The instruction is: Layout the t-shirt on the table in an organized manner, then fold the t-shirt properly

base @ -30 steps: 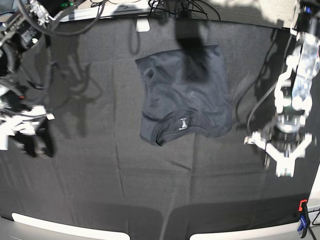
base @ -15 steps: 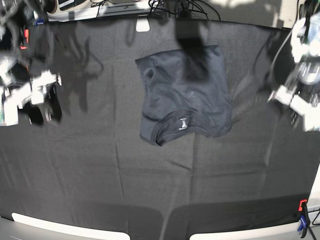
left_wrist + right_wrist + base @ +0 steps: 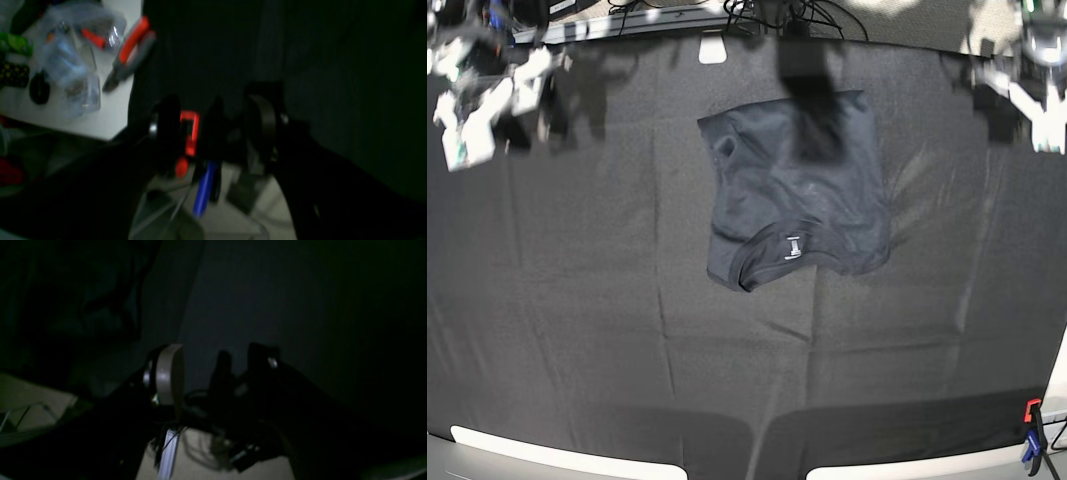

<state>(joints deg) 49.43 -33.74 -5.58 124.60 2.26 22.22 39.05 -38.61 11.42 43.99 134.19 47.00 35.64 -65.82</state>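
The dark t-shirt (image 3: 797, 190) lies folded into a compact rectangle on the table (image 3: 607, 340), a little behind its middle, collar and white neck label toward the front. My right gripper (image 3: 497, 105) hovers at the far left corner, well away from the shirt. My left gripper (image 3: 1017, 100) hovers at the far right corner, equally apart from it. In the wrist views the left gripper (image 3: 215, 130) and the right gripper (image 3: 217, 373) both stand open with nothing between their fingers. The shirt does not show clearly in either wrist view.
An orange-and-blue clamp (image 3: 1032, 435) grips the front right corner; another clamp (image 3: 190, 140) shows behind the left gripper. Pliers (image 3: 130, 53) and plastic bags (image 3: 70, 63) lie on a white bench beside the table. Cables (image 3: 797, 15) run along the far edge.
Both arms have swung from beside the shirt's front up to the table's far corners. The shirt has not moved. Both grippers stayed open.
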